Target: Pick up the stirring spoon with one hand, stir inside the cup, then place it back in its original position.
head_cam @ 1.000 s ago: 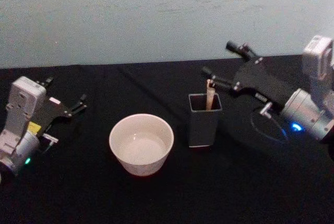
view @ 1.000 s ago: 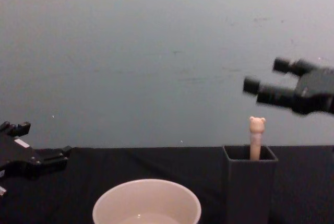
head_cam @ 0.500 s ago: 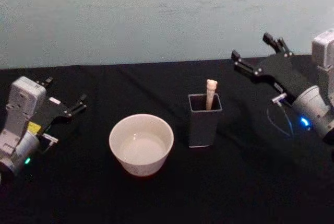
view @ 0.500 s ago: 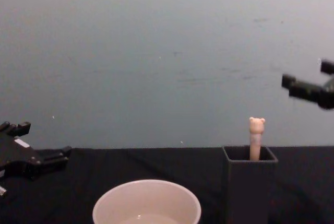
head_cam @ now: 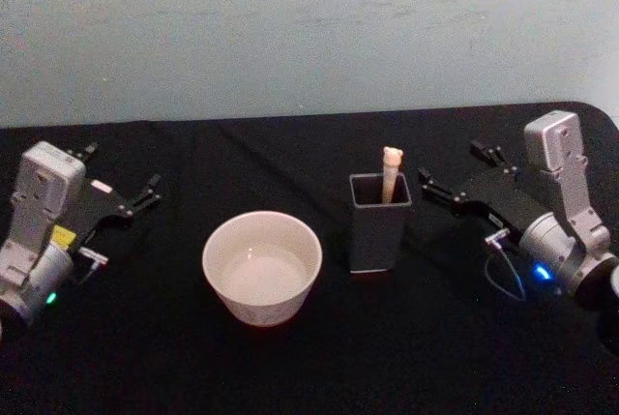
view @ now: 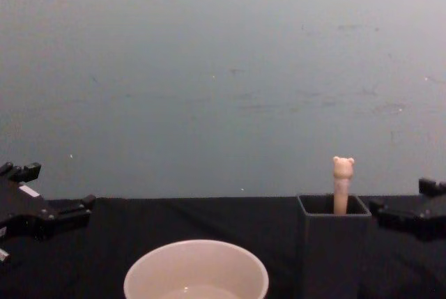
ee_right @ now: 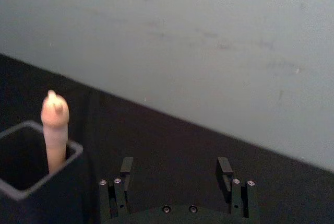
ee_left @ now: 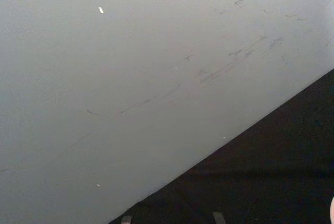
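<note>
The stirring spoon [head_cam: 391, 175] stands upright in the tall dark grey holder [head_cam: 379, 231], its bear-head handle [view: 342, 173] sticking out above the rim. The holder [view: 333, 254] is right of the wide cream-white cup [head_cam: 261, 265], whose rim [view: 196, 270] shows low in the chest view. My right gripper [head_cam: 451, 163] hovers low just right of the holder, open and empty. Its wrist view has the spoon handle [ee_right: 55, 127] off to one side of the spread fingers [ee_right: 125, 167]. My left gripper [head_cam: 121, 171] rests open at the far left.
A black cloth covers the table [head_cam: 309, 367], and a plain pale wall [head_cam: 309, 28] stands behind its far edge. A thin cable [head_cam: 503, 275] loops under the right wrist.
My right gripper has swung away from above the holder, out to the right and down beside it. Spoon, cup, holder and left arm have not moved.
</note>
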`<state>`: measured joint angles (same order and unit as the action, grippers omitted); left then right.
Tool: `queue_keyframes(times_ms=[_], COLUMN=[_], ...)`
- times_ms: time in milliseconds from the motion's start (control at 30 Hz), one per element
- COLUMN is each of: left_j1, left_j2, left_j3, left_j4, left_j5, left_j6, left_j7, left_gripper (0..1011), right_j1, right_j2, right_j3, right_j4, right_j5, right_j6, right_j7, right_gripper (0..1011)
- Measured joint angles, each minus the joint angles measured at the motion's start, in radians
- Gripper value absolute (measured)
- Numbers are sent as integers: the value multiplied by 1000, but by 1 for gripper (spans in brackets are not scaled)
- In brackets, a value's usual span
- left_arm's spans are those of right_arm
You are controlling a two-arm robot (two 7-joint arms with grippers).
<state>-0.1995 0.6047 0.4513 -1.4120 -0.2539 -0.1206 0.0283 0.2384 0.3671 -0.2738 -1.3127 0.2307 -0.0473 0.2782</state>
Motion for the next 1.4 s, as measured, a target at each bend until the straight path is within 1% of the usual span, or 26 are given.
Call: queue_keyframes(times_ms=[100,1400], left_j1=[0,0], left_j2=[0,0], left_j3=[0,0], left_j4=[0,0], left_j5=[0,0], left_j6=[0,0], left_j7=[0,0], left_gripper=[1002,1001], right_j1=[3,3], right_j2=[-8,-2], right_j3=[-1,-1], right_j4=[19,6], right_j5=[-7,-2], right_j6=[16,5], right_j7=[4,4], right_gripper=[1002,1002])
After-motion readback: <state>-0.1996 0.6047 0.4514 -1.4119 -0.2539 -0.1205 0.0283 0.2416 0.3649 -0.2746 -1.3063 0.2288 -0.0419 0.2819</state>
